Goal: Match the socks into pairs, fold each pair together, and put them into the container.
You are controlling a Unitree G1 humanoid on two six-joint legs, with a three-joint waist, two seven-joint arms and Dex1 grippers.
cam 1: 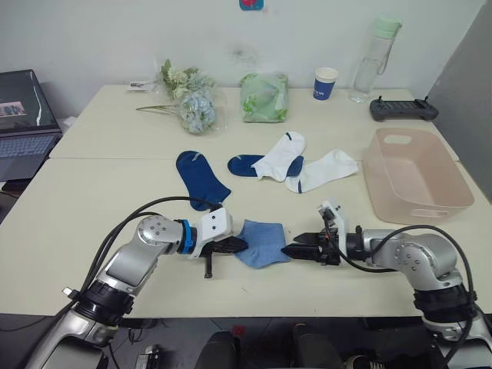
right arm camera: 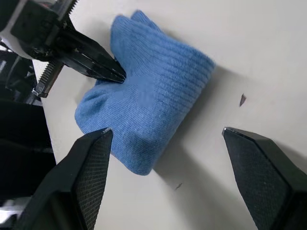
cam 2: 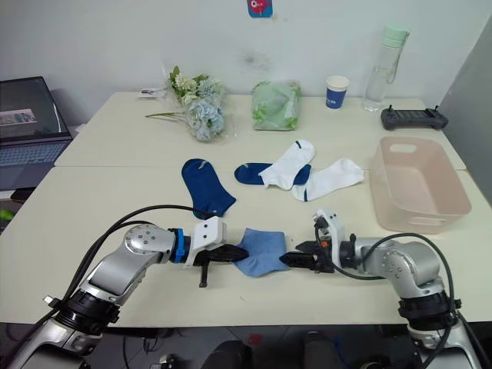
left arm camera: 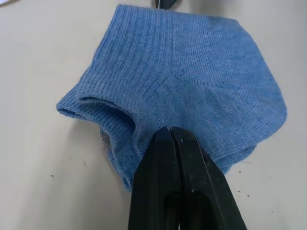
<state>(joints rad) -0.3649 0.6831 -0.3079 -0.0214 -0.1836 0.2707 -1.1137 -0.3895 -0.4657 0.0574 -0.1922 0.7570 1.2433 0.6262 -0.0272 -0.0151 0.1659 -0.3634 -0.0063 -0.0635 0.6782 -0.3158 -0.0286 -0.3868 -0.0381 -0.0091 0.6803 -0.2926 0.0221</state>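
— How is the light?
— Bright and even from above; the worktop (cam 1: 92,200) shows only soft, short shadows and no glare.
— Any blur?
— The black fingers (right arm camera: 91,172) look soft up close, while the sock's (left arm camera: 192,81) knit stays sharp.

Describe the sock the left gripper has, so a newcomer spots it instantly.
On the cream table, at the near edge between the two arms, lies a folded light blue ribbed sock bundle. The left gripper pinches its edge. It is the palest blue, apart from the navy and white socks.

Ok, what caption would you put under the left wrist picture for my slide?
Left gripper shut on the edge of the folded light blue socks lying on the table.
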